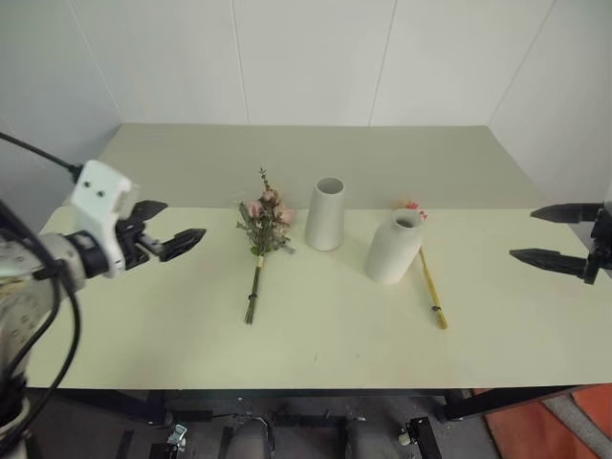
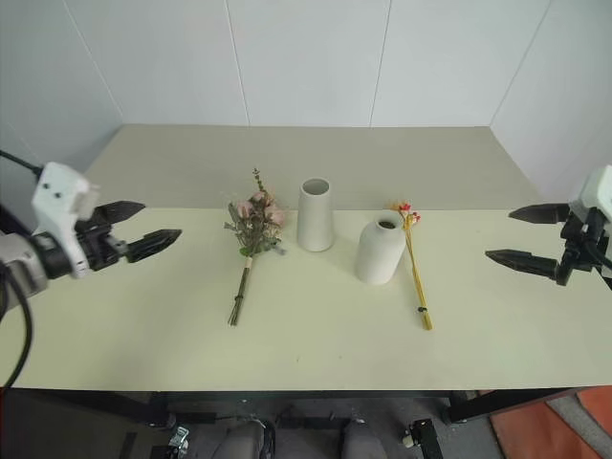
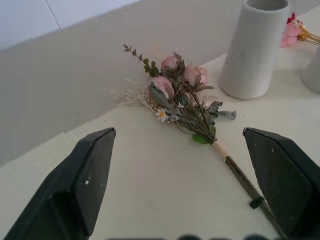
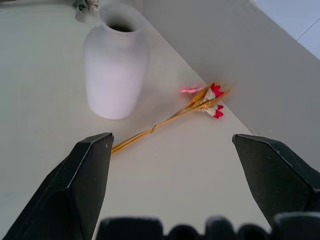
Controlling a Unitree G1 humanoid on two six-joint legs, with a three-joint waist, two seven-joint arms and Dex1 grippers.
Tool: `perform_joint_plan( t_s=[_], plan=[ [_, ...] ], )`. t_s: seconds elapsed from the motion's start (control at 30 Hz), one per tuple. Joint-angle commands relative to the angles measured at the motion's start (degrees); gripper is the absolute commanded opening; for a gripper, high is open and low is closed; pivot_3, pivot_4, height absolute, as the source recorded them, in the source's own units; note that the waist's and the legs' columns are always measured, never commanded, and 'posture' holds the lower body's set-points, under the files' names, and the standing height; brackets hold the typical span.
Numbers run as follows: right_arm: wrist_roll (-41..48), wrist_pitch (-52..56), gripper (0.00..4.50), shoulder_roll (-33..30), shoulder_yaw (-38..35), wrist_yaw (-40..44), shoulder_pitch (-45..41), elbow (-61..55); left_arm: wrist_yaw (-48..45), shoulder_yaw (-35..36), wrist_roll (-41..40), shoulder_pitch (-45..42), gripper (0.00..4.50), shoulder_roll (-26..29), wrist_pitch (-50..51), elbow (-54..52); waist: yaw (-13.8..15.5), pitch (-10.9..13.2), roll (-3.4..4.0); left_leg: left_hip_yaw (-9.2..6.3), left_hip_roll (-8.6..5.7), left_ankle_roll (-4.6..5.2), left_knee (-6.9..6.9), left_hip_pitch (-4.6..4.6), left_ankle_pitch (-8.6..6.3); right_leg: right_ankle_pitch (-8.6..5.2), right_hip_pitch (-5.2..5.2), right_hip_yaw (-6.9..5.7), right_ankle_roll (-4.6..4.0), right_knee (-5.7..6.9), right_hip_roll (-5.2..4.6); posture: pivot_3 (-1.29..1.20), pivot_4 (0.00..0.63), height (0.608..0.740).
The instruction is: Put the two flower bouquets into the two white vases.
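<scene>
Nothing is in the vases yet and both bunches lie flat on the counter (image 1: 143,316), so this looks like the very start: the reach toward the flowers has yet to be made.

At the far left, the left pincer (image 1: 164,229) hangs above the counter with its two black fingers spread wide and nothing between them, aimed toward the rose bunch (image 1: 264,229). That bunch lies just left of the tapered vase (image 1: 326,213), heads toward the wall, stems toward the robot. It is bushy at the top, with pink roses, dull green leaves and pale dry sprigs, and is bound by a light band above thin dark stems. The next move probably calls for a grip low on the stems, near the band, so the soft heads are not crushed.

The tapered vase is a smooth matte white cone with an open mouth, standing upright. Right of it and a little nearer stands the bottle vase (image 1: 393,247), fatter, with a narrowed neck, which will need a careful aim.

Just beside the bottle vase's right lies the yellow stalk (image 1: 431,283), slim, stiff-looking and straw-like, with red and pink bits at its far end. It lies flat, so pinching it off the surface may be fiddly.

At the far right, the right pincer (image 1: 559,234) also stands wide open and empty, well apart from the stalk.
</scene>
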Motion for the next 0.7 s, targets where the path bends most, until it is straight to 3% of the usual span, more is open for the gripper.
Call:
perform_joint_plan(
  t_s=[0.03, 0.27, 0.7],
  plan=[
    [1.14, 1.11, 4.50, -1.02, -1.14, 0.13, -0.49, -2.16, 11.46, -4.34, 4.45, -9.70, 4.44, -8.35, 18.36, 2.68, 0.02, 0.00, -0.02, -0.02, -0.06, 0.00, 0.05, -0.01, 0.00, 0.03, 0.04, 0.01, 0.05, -0.01, -0.03, 0.00, 0.150, 0.740],
    [1.58, 1.62, 4.50, -1.59, -0.80, 0.40, -1.61, -3.19, 19.95, -8.14, 2.69, -15.71, 4.44, -20.01, 22.50, 8.45, -0.79, 0.02, -0.05, -0.06, -0.13, 0.00, 0.09, -0.09, 0.00, 0.06, -0.09, 0.15, 0.07, -0.02, -0.03, 0.00, 0.150, 0.740],
    [2.31, 1.88, 4.50, -2.96, -3.17, 2.25, 0.05, -5.23, 29.18, -11.61, 5.79, -19.13, 4.44, -27.46, 22.50, 21.49, -0.39, 0.02, -0.06, -0.05, -0.21, -0.02, 0.10, -0.06, 0.00, 0.08, -0.04, 0.23, 0.10, -0.04, -0.05, 0.00, 0.150, 0.740]
  ],
)
